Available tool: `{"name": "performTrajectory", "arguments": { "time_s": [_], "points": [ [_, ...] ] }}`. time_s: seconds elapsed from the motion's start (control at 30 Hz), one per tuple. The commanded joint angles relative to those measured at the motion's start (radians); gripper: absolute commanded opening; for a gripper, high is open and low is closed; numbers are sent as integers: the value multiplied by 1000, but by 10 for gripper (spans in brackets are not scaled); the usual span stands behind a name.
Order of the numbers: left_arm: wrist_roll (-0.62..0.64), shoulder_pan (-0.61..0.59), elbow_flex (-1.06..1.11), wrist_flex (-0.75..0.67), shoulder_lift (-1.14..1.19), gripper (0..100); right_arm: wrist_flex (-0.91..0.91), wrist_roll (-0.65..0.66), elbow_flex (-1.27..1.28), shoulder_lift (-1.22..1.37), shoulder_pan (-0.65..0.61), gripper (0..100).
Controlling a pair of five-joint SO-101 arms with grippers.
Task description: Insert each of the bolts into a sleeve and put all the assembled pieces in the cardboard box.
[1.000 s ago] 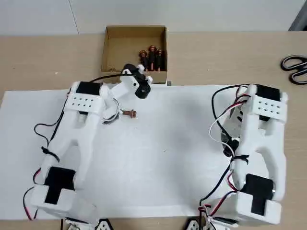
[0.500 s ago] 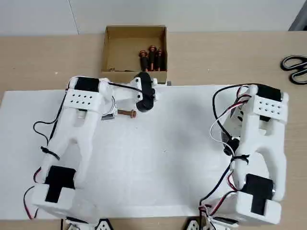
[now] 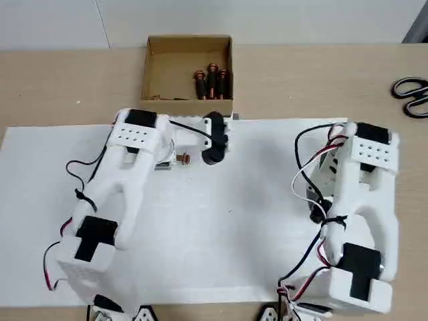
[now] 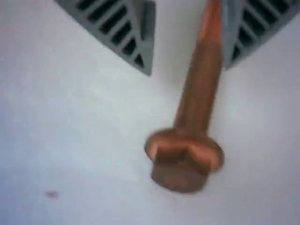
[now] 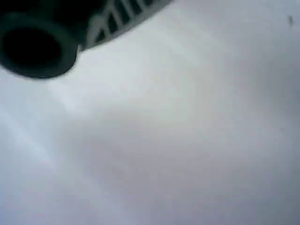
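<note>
Left gripper [image 4: 186, 62] now sits over the loose bolt [image 4: 196, 115] on the white sheet [image 3: 234, 234], jaws open astride its shank. A grasp looks next. 3 assembled pieces [image 3: 212, 81] lie in the cardboard box [image 3: 146, 67].

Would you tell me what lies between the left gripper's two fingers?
In the left wrist view, the bolt lies on the white paper between the fingers of the open left gripper, shank beside one finger.

copper hex-head bolt [image 4: 192, 136] lying flat on sheet [image 3: 234, 221]; 3 assembled pieces [image 3: 210, 80] side by side in box [image 3: 170, 67].
</note>
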Motion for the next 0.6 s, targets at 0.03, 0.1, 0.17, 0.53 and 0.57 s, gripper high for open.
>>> {"name": "performTrajectory", "arguments": {
  "time_s": [0.03,0.1,0.17,0.53,0.57],
  "points": [
    [-38,17,-39,-61,-2,99,-39,2,41,-48,4,3],
    [-44,26,-39,-83,28,99,-61,2,71,-48,4,3],
    [-44,26,-41,-101,61,99,-79,2,86,-48,4,3],
    [-43,31,-173,-100,242,98,-85,6,86,-50,2,3],
    [-43,32,-182,-100,256,95,-85,6,86,-50,2,3]
  ]
}}
